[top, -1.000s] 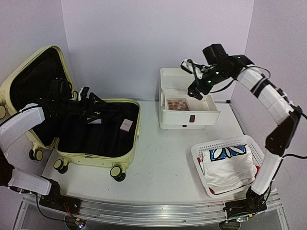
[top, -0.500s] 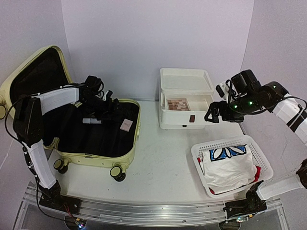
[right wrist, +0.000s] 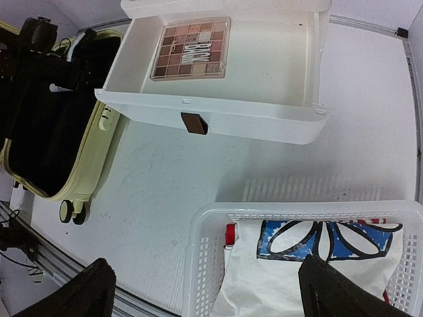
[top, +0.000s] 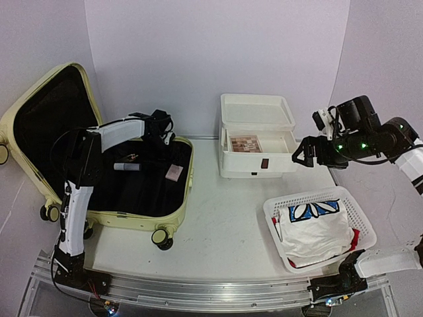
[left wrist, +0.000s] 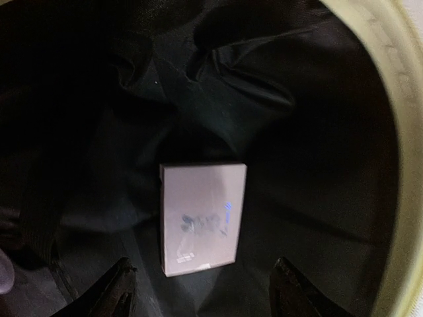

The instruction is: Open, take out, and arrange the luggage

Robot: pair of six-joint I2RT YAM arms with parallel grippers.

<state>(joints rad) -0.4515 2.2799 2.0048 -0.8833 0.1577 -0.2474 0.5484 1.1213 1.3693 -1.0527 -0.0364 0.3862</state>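
Pink box in luggage, txt blurred

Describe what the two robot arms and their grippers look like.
The left arm and right arm share white shell links, black joints and thin black cables. The left gripper and right gripper are black, with blunt fingers. Green lights glow near the right wrist.

Soft, even light fills the top view, leaving faint shadows on the table. Inside the luggage the left wrist view is dim and blurred; the card looks smeared. The right wrist view is bright and sharp, its edges bowed.
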